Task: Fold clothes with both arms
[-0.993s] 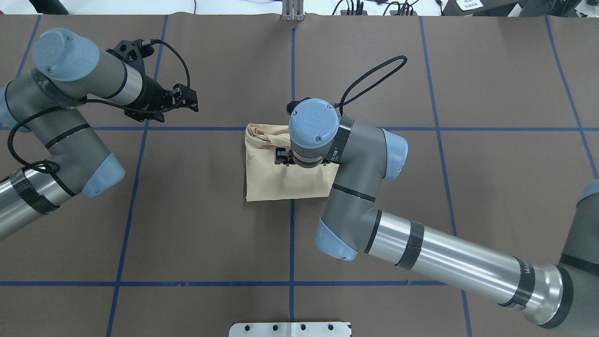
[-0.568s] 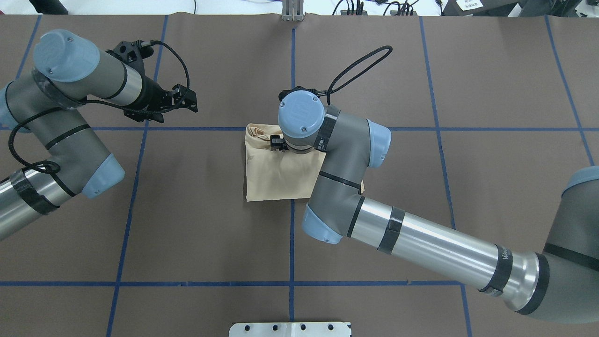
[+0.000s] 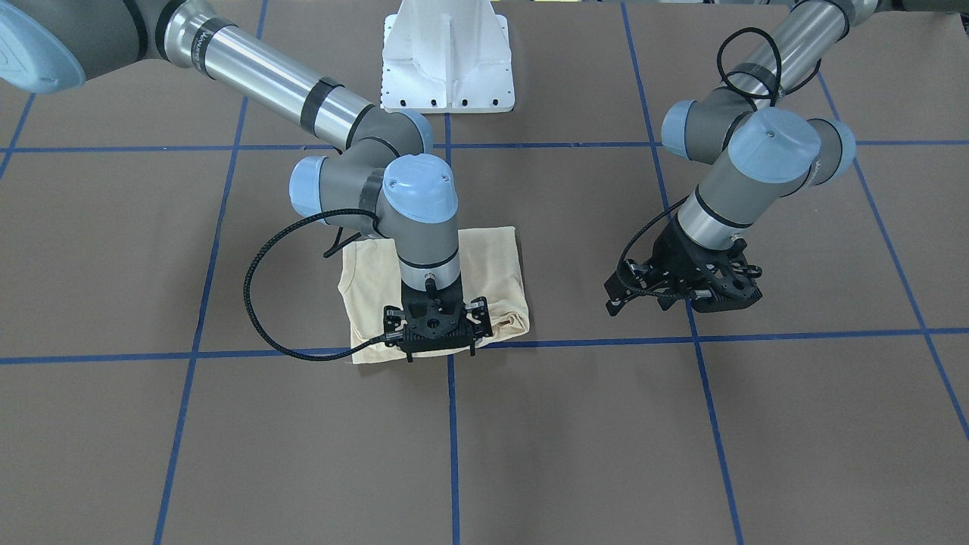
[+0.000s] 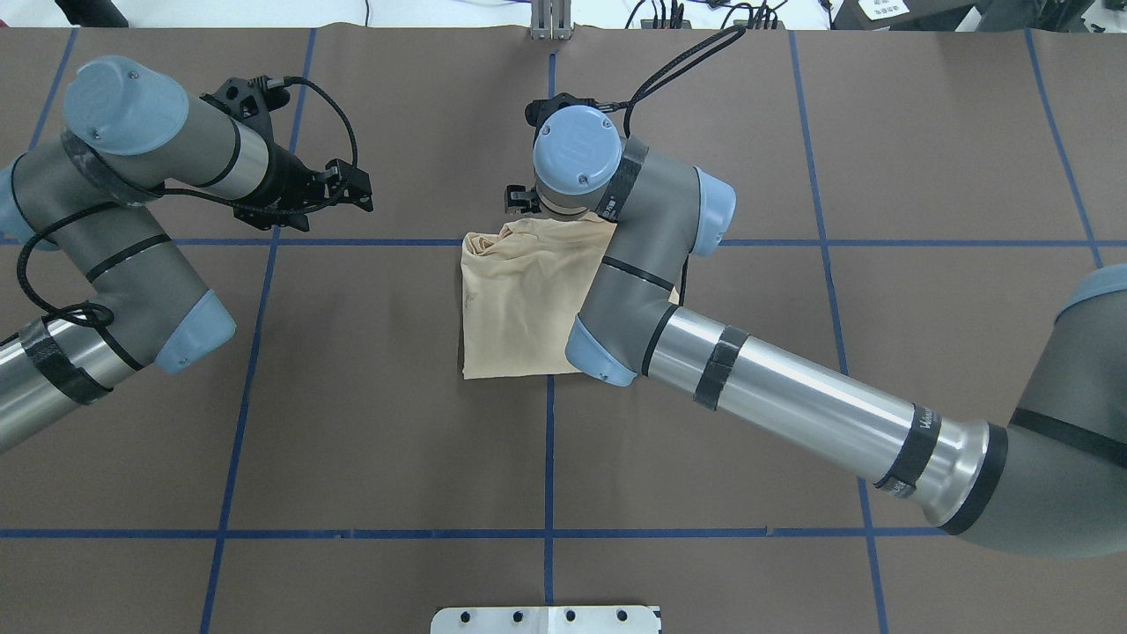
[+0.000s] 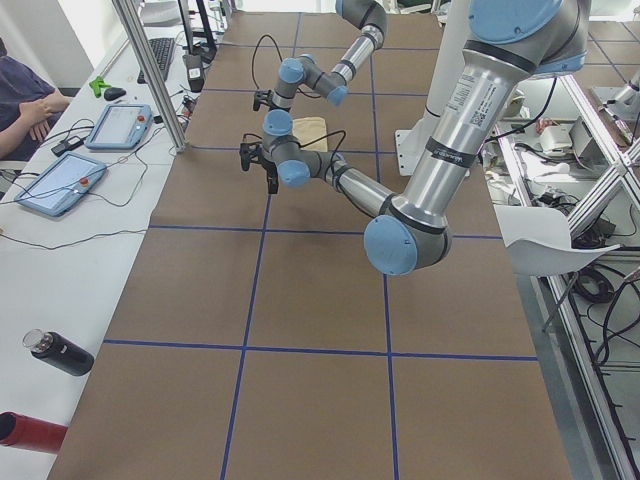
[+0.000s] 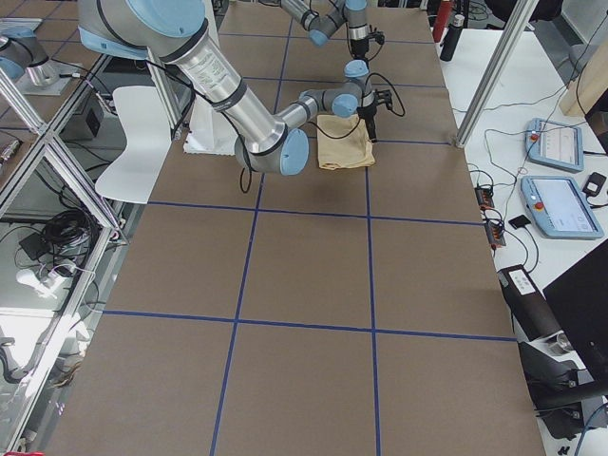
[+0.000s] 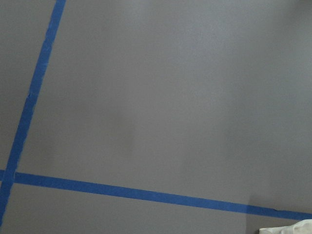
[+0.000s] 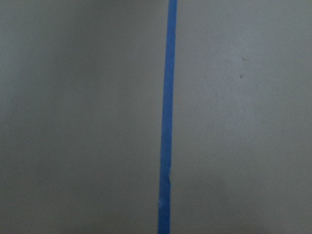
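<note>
Readable text: none comes out clean in any view.
Pale lettering (image 4: 921, 424) runs along a black band around the silver tube of the right arm (image 4: 792, 392), and the letters are too small to make out. The blue joint cap (image 4: 577, 145) over that arm's wrist carries a faint raised mark, seen as a shape only. A white card (image 4: 884, 7) beyond the table's far edge, at the top right of the overhead view, bears dark print too blurred to read.

Robot lab: teach pendants (image 5: 122, 126), alu frame post (image 5: 151, 75), taped-grid table (image 4: 352, 440).
</note>
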Action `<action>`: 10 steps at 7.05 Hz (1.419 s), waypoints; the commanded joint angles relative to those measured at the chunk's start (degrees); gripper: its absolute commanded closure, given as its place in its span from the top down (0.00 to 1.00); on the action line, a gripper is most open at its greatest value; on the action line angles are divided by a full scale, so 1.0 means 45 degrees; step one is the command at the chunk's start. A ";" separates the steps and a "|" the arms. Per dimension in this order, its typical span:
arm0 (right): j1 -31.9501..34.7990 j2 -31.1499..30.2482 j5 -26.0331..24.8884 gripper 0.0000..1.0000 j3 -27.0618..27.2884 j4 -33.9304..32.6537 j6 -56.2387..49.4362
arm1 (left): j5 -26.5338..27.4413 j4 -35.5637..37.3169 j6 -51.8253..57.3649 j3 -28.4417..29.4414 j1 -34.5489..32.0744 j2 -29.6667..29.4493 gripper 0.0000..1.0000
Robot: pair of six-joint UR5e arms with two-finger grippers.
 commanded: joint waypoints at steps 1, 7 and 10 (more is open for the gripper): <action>0.0249 0.0380 -0.0481 0.99 -0.0345 0.1207 -0.0012 | 0.0042 0.0000 0.0000 -0.0002 -0.0099 -0.0007 0.99; 0.2117 -0.1916 0.3238 1.00 0.4605 -0.4285 -0.1472 | -0.0075 0.0000 0.4279 -0.1813 -0.1598 0.2133 0.99; 0.5160 -0.4840 0.5252 1.00 0.7226 -0.5724 -0.5387 | -0.0036 0.0038 0.6736 -0.1821 -0.4073 0.3157 0.99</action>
